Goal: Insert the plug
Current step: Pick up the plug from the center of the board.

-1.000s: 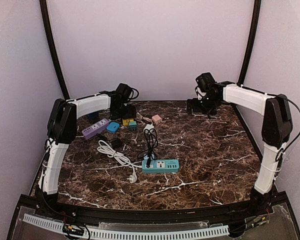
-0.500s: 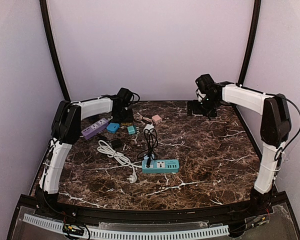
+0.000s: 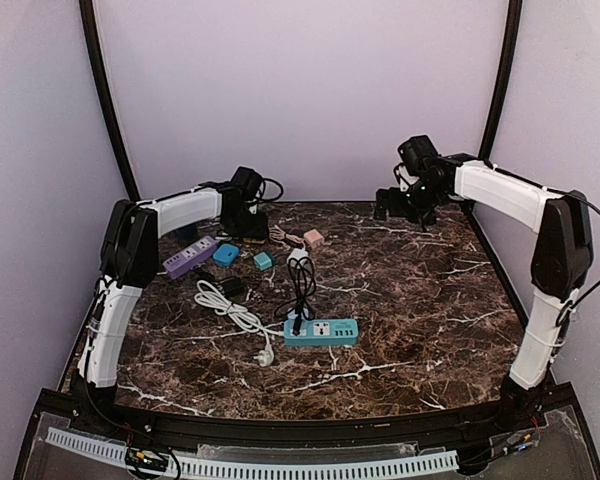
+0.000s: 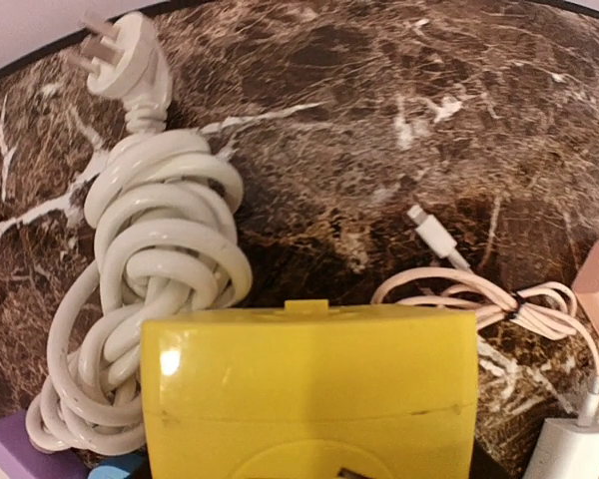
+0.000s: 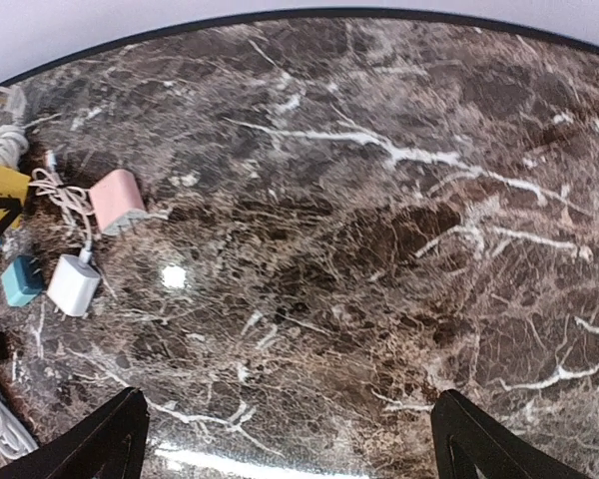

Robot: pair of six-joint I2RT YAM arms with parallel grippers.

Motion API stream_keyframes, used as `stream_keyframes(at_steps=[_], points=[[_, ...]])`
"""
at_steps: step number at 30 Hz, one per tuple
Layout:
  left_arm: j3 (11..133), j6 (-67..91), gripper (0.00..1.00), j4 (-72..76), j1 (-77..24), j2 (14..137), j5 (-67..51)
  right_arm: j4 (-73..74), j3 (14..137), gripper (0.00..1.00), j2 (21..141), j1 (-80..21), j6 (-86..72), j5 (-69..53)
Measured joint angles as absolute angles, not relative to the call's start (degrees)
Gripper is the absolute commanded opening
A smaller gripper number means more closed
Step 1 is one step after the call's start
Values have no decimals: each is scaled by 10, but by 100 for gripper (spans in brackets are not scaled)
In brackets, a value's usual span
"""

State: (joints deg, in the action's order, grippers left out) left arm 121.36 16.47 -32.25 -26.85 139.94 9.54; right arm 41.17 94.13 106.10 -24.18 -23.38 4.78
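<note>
I am counting two power strips, seven small adapter blocks and four cables, all crowding the left half of the bench point(image 3: 430, 300). The purple strip point(image 3: 190, 257) is lying slantwise by the left edge. The teal strip point(image 3: 321, 332) is lying near the middle, its long axis running parallel to the near edge.

The blocks are blue point(image 3: 225, 255), teal point(image 3: 264, 260), pink point(image 3: 313, 238), white point(image 3: 298, 256), yellow, black and dark blue. The cables are a thick white cord point(image 3: 228, 305) coiled between the two strips, another coiled at the far left, a black lead point(image 3: 302, 285) running down to the teal strip's left end, and a thin pink cable point(image 4: 479, 299) beside the pink block.

From the teal strip to the right edge I am seeing only open marble, and the same along the near edge. The far-left corner is tight, with blocks and cords close together.

The left tool point(image 3: 248, 228) is sitting over that far-left cluster, closed partway on the yellow plug block point(image 4: 309, 389). The block is filling the bottom of the left wrist view, its long axis lying side to side, with a small tab on its upper edge toward the white cord. I cannot see its prongs, so I cannot tell which way they are facing.

The right tool point(image 5: 298, 444) is hanging wide open near the far edge, right of centre, gripping nothing.
</note>
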Motion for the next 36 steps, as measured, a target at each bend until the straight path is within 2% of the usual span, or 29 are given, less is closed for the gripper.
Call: stream_keyframes(at_steps=[4, 9, 14, 18, 25, 31, 36], points=[[1144, 70, 1, -260, -269, 1333, 46, 417, 1006, 99, 1061, -240, -178, -20], [945, -77, 1, -79, -266, 1151, -77, 402, 1074, 99, 1037, -239, -148, -144], [886, -167, 1, 82, -272, 1044, -206, 355, 1064, 99, 978, -253, -167, -204], [803, -223, 1, 169, -285, 971, -307, 314, 1050, 99, 948, -301, -170, -229], [784, -124, 1, 218, -295, 954, -528, 283, 1014, 99, 930, -440, -19, -288], [773, 29, 1, 308, -294, 954, -672, 283, 981, 99, 886, -451, 81, -302], [773, 27, 1, 308, -302, 954, -730, 279, 987, 99, 874, -461, 141, -295]])
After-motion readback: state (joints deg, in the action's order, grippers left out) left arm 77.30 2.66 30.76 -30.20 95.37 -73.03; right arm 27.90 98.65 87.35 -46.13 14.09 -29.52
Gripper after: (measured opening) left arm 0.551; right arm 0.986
